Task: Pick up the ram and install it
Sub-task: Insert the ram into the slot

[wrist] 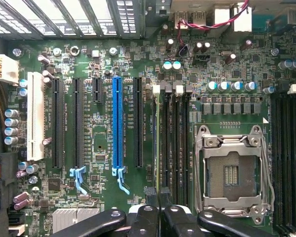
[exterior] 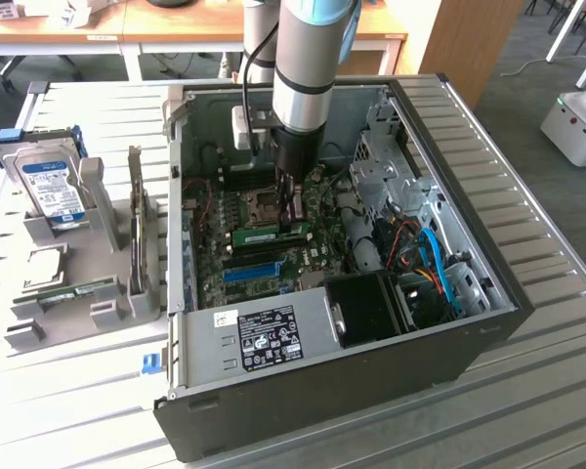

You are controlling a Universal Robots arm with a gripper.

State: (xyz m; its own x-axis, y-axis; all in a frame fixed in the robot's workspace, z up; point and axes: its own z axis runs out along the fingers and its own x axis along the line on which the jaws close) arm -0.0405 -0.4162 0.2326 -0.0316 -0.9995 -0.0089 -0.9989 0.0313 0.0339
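Now our gripper (exterior: 294,217) clamps the ram (exterior: 269,234) inside the case (exterior: 303,391). We see a slatted table (exterior: 547,410), wooden desks (exterior: 195,29) behind.

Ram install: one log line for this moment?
gripper: shut on ram | ram: at memory slots beside CPU socket | seated: cannot tell

Green ram (exterior: 264,234), blue slot (wrist: 117,123), green motherboard (wrist: 103,148).
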